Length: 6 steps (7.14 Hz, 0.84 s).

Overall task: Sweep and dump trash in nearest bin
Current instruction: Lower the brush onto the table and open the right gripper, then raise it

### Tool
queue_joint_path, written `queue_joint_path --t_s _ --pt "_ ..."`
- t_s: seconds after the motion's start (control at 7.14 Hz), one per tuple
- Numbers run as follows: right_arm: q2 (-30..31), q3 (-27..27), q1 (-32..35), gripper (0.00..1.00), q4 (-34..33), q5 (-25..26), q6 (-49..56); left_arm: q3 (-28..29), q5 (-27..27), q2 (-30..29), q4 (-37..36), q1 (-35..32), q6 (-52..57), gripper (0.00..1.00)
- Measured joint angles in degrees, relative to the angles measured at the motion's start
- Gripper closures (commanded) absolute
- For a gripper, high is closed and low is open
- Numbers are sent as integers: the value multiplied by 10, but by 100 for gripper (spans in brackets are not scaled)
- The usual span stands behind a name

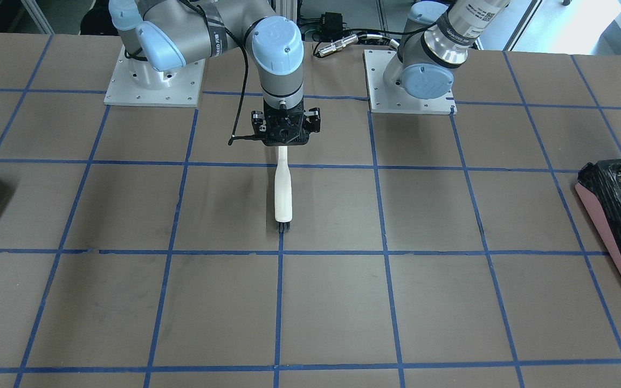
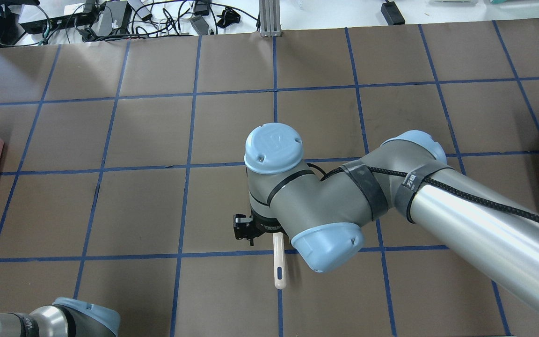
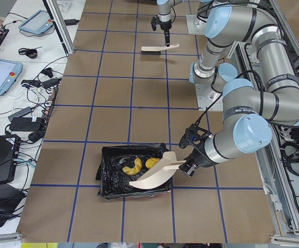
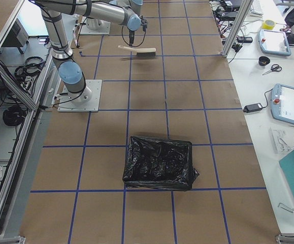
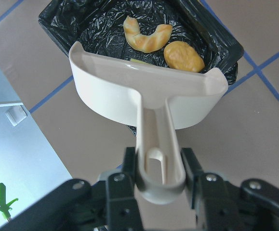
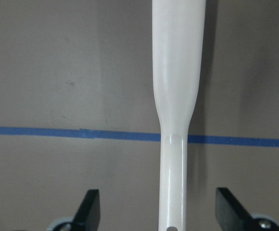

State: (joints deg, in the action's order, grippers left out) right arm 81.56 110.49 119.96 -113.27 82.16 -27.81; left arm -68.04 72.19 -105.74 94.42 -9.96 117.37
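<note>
Clamping a cream plastic dustpan (image 5: pixel 129 91), the left gripper (image 5: pixel 159 166) is holding it over the black-lined pink bin (image 5: pixel 81 24) for dumping; the right gripper (image 6: pixel 159 207) is straddling, unclenched, a white-handled brush (image 6: pixel 178 72).

The right arm (image 2: pixel 484 224) is a silver-grey tube with pale blue joint caps (image 2: pixel 273 147). Beside the elbow cap (image 2: pixel 419 142), dark straps (image 2: pixel 367 187) bind its black braided cable (image 2: pixel 475 198). The left gripper (image 5: pixel 158 175) is black, with small screws.
</note>
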Motion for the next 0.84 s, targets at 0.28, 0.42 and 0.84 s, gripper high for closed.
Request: queue_joint_path --t_s 0.28,0.42,0.84 --pt "1 -35 -18 5 14 1 2 1 -23 24 11 -2 5 100" --pt "3 -45 -31 3 20 2 9 1 -49 37 32 -4 6 100" --pt "7 -82 -98 0 40 15 78 -2 -98 56 90 -64 -58 100"
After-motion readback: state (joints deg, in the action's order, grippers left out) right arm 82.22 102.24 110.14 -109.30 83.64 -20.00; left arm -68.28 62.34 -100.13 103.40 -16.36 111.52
